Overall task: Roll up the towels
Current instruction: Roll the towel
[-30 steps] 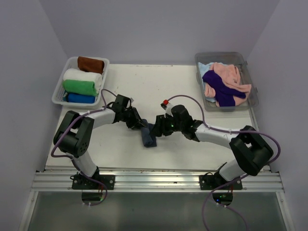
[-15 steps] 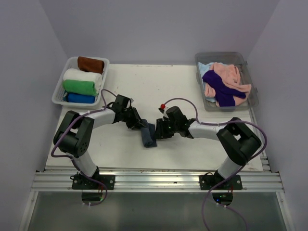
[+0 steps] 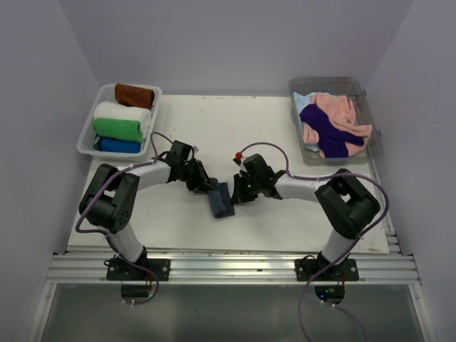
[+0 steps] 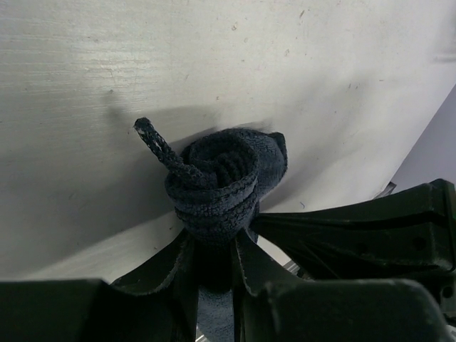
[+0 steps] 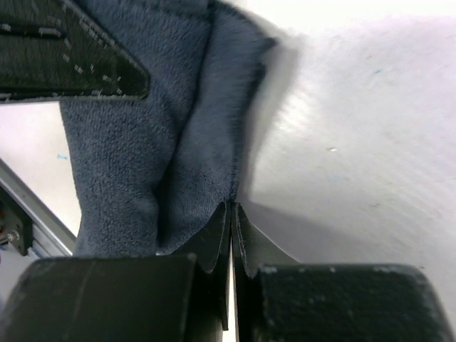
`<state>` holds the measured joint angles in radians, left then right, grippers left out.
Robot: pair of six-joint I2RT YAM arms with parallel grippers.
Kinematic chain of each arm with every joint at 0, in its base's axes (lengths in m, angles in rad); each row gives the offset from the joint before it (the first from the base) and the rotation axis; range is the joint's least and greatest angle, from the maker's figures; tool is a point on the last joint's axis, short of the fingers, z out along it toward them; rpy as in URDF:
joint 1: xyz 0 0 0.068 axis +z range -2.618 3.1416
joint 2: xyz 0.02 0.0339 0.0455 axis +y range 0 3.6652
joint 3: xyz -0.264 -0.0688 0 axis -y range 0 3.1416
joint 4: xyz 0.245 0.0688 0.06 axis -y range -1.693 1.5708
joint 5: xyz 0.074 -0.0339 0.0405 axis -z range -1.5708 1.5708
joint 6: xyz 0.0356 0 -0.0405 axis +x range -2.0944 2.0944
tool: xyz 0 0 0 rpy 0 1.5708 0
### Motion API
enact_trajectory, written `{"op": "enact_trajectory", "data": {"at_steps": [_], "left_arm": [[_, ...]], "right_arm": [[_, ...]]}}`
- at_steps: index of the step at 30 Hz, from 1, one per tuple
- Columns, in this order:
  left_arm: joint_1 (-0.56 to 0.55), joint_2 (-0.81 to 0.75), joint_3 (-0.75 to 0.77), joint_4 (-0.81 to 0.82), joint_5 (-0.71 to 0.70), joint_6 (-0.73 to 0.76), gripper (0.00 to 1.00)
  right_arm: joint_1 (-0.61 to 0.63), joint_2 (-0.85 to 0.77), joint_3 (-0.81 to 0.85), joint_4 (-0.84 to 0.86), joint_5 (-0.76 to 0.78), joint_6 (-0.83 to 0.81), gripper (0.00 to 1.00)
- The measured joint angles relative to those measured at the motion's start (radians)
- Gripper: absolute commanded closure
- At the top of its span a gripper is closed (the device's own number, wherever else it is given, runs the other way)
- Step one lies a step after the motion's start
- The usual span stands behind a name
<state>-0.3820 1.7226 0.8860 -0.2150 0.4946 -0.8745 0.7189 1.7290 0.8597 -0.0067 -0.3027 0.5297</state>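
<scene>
Near the middle of the table [image 3: 214, 128], a shade toward 6 o'clock, lies the dark grey-blue towel [image 3: 220, 201], only partly rolled, with a flat flap still out on its right side. My left gripper [image 3: 207, 184] reaches it from 10 o'clock and is clamped on it. On my left wrist camera the coiled end of the roll sits squeezed between my two fingers [image 4: 178, 274], and a short corded loop [image 4: 158, 144] pokes out of the coil toward 10 o'clock. My right gripper [image 3: 236, 193] comes in from 3 o'clock, close against the flap. It is clenched, with its fingertips [image 5: 216, 239] pressed flat together. The towel's soft edge touches those tips, and I see no cloth between them. Out at 10 o'clock on the table stands the white basket [image 3: 87, 135] with four finished rolls stacked front to back: the rust-brown towel [image 3: 134, 95] farthest, then the white towel [image 3: 121, 112], the green towel [image 3: 118, 128] and the blue towel [image 3: 117, 145] nearest me. At 2 o'clock the clear bin [image 3: 328, 80] holds loose cloths in a heap: the pink towel [image 3: 336, 110], the purple towel [image 3: 324, 132] draped across it, and the pale blue towel [image 3: 303, 100] underneath at the far left corner.
</scene>
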Motion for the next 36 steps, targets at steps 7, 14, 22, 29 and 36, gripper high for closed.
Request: {"op": "enact_trajectory", "data": {"at_steps": [7,14,22,29,36], "left_arm": [[0.000,0.000,0.000,-0.012,0.013,0.031,0.94],[0.000,0.008,0.000,-0.011,0.015,0.029,0.94],[-0.005,0.009,-0.003,-0.012,-0.016,-0.009,0.94],[-0.014,0.009,-0.008,-0.011,-0.031,-0.043,0.94],[-0.019,0.009,-0.008,-0.011,-0.037,-0.058,0.94]], "right_arm": [[-0.039,0.027,0.069,-0.053,0.029,-0.065,1.00],[-0.043,0.050,0.097,-0.092,0.033,-0.114,0.99],[-0.020,-0.075,0.098,-0.192,0.113,-0.153,0.64],[0.155,-0.165,0.212,-0.267,0.291,-0.199,0.52],[0.351,-0.060,0.317,-0.295,0.472,-0.252,0.48]]}}
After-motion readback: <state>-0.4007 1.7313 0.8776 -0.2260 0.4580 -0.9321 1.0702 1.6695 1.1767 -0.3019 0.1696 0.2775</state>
